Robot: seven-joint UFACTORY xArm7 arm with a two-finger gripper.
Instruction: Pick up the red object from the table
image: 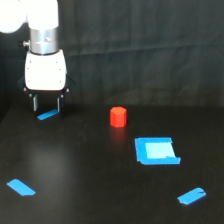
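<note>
The red object (118, 116) is a small red-orange block standing on the black table (90, 165), near the middle of the exterior view. My gripper (47, 106) hangs from the white arm at the upper left, its two thin fingers pointing down and apart, with nothing between them. It hovers just above a blue tape strip (48, 115), well to the exterior view's left of the red object.
A blue square patch (156, 151) lies in front and to the right of the red object. Blue tape strips lie at the front left (21, 187) and front right (191, 196). A dark curtain hangs behind the table.
</note>
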